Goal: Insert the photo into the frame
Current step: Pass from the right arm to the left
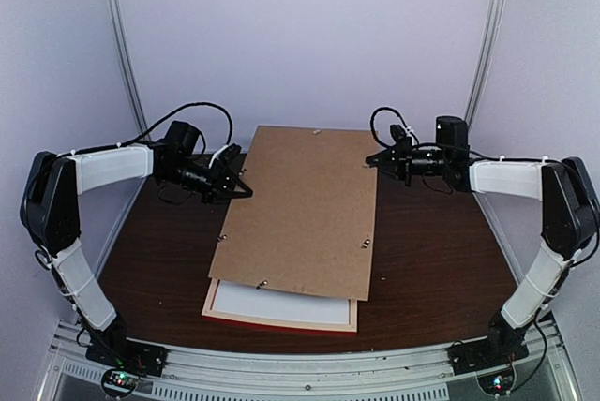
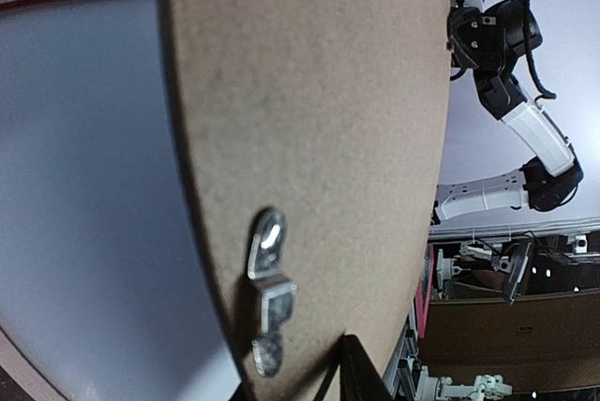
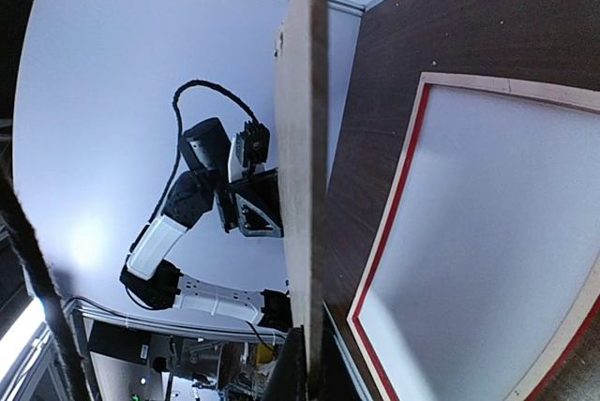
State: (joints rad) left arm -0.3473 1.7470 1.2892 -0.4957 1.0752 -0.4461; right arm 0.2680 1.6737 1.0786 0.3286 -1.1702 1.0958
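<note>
Stiff brown fibreboard backing board (image 1: 300, 204) (matte, with small metal clips (image 2: 267, 293)) hangs tilted above the dark wood-grain surface (image 1: 431, 260). Right claw pinches a side edge; left claw, still slightly open, is closing on the other. Frame (image 1: 281, 322) lies flat, back-up, under the board's near end: pale wood rim, red outer edge, plain white panel (image 1: 281, 305) inside.

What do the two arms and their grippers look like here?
Both the left arm and right arm have white-shelled links between bulky black joints, on black bases with small green lights. The left gripper and right gripper are black and taper to slim points. A thin black cable loops above each wrist.
</note>
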